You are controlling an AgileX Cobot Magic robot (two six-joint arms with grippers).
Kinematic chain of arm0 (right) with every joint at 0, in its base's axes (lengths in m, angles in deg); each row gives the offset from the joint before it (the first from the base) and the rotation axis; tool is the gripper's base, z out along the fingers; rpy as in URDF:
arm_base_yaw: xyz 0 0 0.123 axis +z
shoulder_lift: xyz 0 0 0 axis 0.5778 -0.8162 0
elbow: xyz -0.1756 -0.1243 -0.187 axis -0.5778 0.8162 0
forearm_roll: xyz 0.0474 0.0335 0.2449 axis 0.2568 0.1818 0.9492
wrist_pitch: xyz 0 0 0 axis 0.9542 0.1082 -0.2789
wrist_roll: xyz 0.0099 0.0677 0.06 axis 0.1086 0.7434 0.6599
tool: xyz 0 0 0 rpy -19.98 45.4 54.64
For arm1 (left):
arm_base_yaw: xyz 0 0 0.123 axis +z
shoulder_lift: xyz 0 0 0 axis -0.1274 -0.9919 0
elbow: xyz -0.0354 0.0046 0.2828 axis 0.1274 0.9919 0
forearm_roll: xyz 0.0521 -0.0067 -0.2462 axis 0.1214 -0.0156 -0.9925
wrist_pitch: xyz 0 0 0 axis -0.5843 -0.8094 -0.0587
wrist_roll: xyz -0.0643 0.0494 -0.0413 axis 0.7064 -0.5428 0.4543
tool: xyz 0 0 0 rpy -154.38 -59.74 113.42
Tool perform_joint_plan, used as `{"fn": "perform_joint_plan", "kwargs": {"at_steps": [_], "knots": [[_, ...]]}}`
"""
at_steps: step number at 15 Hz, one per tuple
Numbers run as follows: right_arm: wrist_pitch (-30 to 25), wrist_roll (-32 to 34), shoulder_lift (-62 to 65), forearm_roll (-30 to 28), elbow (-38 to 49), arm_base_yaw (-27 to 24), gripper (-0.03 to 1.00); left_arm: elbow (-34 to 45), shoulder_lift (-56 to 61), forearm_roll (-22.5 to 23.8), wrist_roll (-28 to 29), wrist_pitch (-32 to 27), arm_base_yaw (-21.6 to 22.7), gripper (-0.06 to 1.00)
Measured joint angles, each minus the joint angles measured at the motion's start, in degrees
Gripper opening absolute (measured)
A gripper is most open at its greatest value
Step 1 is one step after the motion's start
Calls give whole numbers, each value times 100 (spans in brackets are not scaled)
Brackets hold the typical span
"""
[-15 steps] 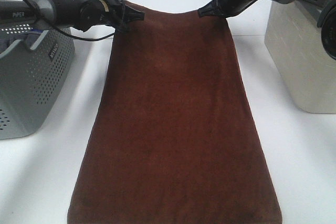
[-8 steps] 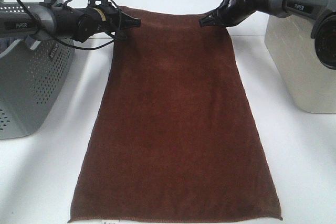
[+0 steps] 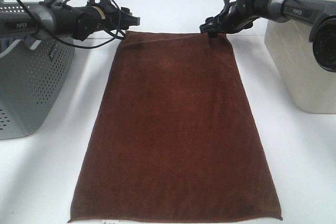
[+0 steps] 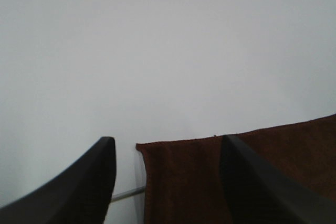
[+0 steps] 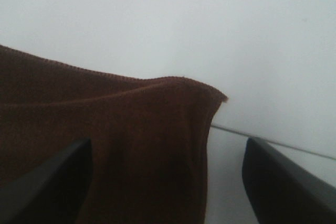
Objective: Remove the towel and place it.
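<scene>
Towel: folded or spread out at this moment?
Spread. The towel lies as one flat layer on the table, both near corners showing, only a shallow ridge visible along the far edge.

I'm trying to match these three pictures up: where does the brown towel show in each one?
Exterior high view: the towel lies flat down the middle of the white table, between the two arms.
Left wrist view: one far corner of it shows between the open left tool fingers.
Right wrist view: the other far corner shows between the open right tool fingers.
Shared landmark: the towel's hemmed far edge.
</scene>
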Motion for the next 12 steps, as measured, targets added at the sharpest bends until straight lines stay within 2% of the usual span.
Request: {"fn": "perform_joint_plan", "kwargs": {"at_steps": [3,7,10,12], "knots": [[-676,0,464,424,0,0,76,-424,126,-11,0,-940,-138,57],[-1765,0,1329,934,0,0,77,-688,905,-23,0,-2538,-315,57],[-2956,0,1971,1157,0,0,77,-693,1684,-23,-69,-4154,-407,57],[-3759,0,2406,1226,0,0,77,-693,2194,-23,-321,-5237,-487,57]]}}
